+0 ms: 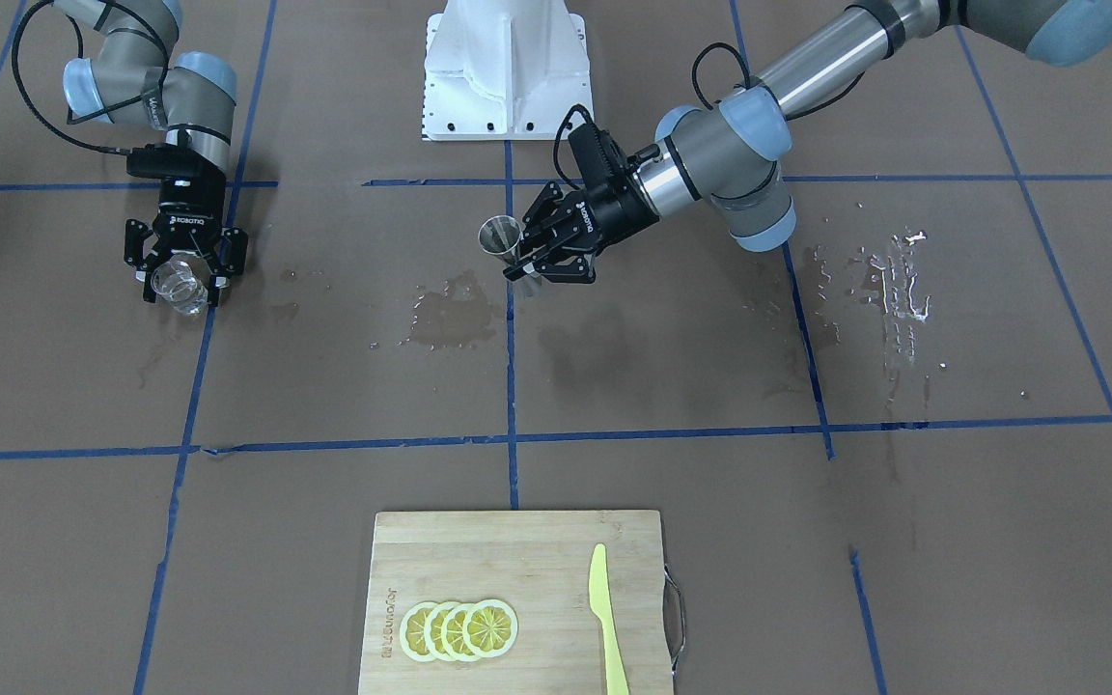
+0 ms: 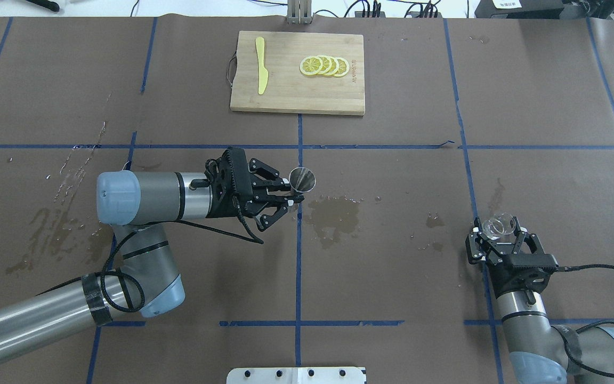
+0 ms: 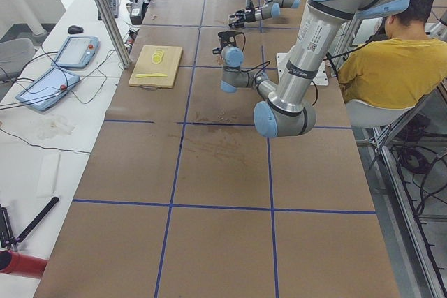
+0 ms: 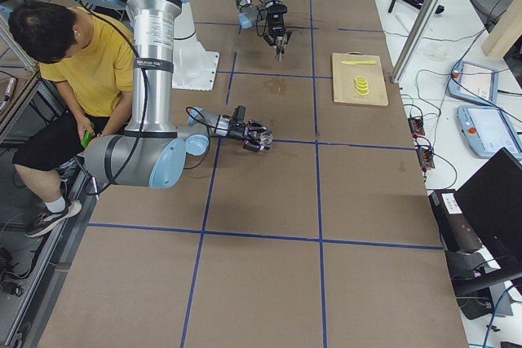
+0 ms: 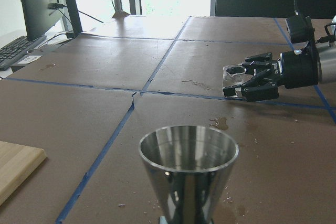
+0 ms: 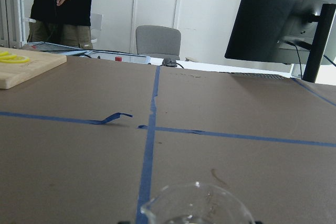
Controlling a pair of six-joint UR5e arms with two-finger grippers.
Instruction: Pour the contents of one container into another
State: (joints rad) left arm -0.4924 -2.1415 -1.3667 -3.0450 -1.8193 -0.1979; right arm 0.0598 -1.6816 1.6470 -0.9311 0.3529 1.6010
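Pinching steel cup (image 2: pixel 303 180) low between its jaws: left gripper (image 2: pixel 291 193). Right gripper (image 2: pixel 498 234) is closing around glass beaker (image 2: pixel 496 224). Risk: narrow cup slips when tilted.

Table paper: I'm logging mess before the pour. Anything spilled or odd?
Yes. A dark wet patch lies near the upright metal cup, and glistening droplets streak the paper on the robot's left side. Nothing looks damaged.

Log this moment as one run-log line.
left tool: holds jigger, upright | right tool: closing on beaker, upright | containers: far apart, no pour yet | table: wet patches
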